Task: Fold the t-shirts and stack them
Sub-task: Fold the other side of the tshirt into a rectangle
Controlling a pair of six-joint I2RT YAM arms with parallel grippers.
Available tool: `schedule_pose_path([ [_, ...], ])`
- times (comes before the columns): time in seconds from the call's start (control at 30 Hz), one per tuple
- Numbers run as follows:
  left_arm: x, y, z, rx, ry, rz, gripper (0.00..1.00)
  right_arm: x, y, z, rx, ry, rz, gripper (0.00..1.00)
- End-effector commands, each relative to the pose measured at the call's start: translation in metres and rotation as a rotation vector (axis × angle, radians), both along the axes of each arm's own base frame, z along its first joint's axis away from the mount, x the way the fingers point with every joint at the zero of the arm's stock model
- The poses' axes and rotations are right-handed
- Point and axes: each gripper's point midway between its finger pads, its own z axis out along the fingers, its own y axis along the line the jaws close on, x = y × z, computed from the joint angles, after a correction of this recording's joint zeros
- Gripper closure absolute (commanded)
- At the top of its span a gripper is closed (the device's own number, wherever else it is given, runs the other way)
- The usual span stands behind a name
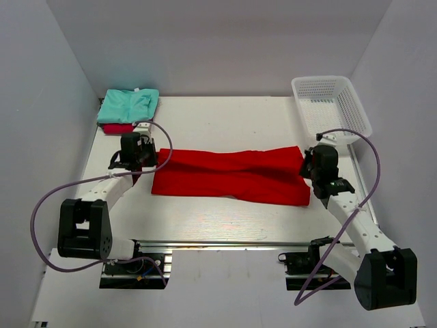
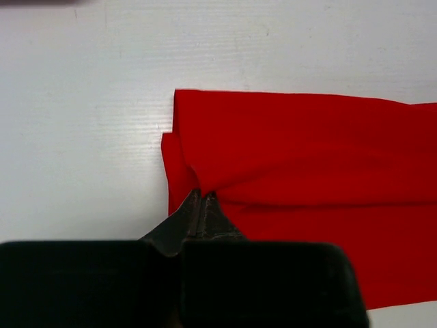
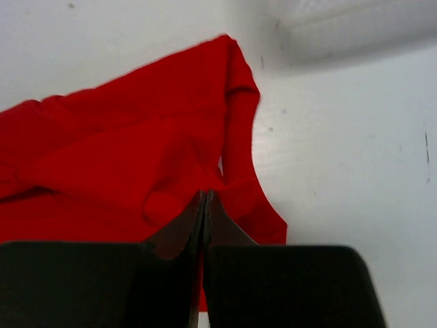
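A large bright red t-shirt (image 1: 232, 176) lies folded into a long strip across the middle of the table. My left gripper (image 1: 140, 166) is shut on its left end, pinching a fold of red cloth (image 2: 287, 157) at the fingertips (image 2: 203, 195). My right gripper (image 1: 311, 171) is shut on its right end, pinching bunched red cloth (image 3: 136, 157) at its tips (image 3: 206, 195). A folded mint green t-shirt (image 1: 128, 105) lies at the back left on top of a darker crimson-pink t-shirt (image 1: 116, 128), of which only an edge shows.
A white mesh basket (image 1: 331, 108) stands at the back right, just behind my right gripper. Grey walls close in the table on three sides. Purple cables loop off both arms.
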Motion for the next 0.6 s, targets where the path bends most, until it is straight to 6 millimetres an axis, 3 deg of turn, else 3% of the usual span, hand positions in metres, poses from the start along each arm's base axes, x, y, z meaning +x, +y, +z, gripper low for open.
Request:
schedule_pose_path([
  [0.0, -0.011, 0.007, 0.008, -0.035, -0.013, 0.092, 1.00, -0.018, -0.016, -0.015, 0.023, 0.049, -0.132, 1.00],
  [0.07, -0.023, 0.018, -0.007, -0.035, 0.036, 0.176, 1.00, -0.027, -0.016, -0.027, 0.028, 0.092, -0.133, 1.00],
  [0.1, -0.025, 0.020, -0.009, -0.065, 0.052, 0.234, 0.93, -0.030, -0.014, -0.031, 0.056, 0.105, -0.146, 0.95],
  [0.13, -0.031, 0.029, -0.014, -0.053, 0.069, 0.298, 0.66, -0.035, -0.009, -0.040, 0.079, 0.140, -0.128, 0.93],
  [0.17, -0.039, 0.034, -0.021, -0.049, 0.110, 0.343, 0.55, -0.043, -0.007, -0.047, 0.095, 0.179, -0.139, 0.93],
  [0.2, -0.044, 0.038, -0.022, -0.072, 0.125, 0.403, 0.32, -0.047, -0.006, -0.053, 0.106, 0.203, -0.143, 0.93],
  [0.27, -0.056, 0.052, -0.025, -0.043, 0.165, 0.502, 0.01, -0.065, -0.008, -0.069, 0.127, 0.278, -0.186, 0.81],
  [0.37, -0.057, 0.068, -0.010, -0.047, 0.159, 0.633, 0.00, -0.075, -0.010, -0.074, 0.124, 0.313, -0.206, 0.45],
  [0.5, -0.053, 0.068, 0.011, -0.081, 0.143, 0.671, 0.00, -0.069, -0.006, -0.058, 0.118, 0.304, -0.163, 0.34],
  [0.57, -0.046, 0.056, 0.015, -0.091, 0.143, 0.596, 0.00, -0.059, -0.002, -0.043, 0.118, 0.262, -0.124, 0.30],
])
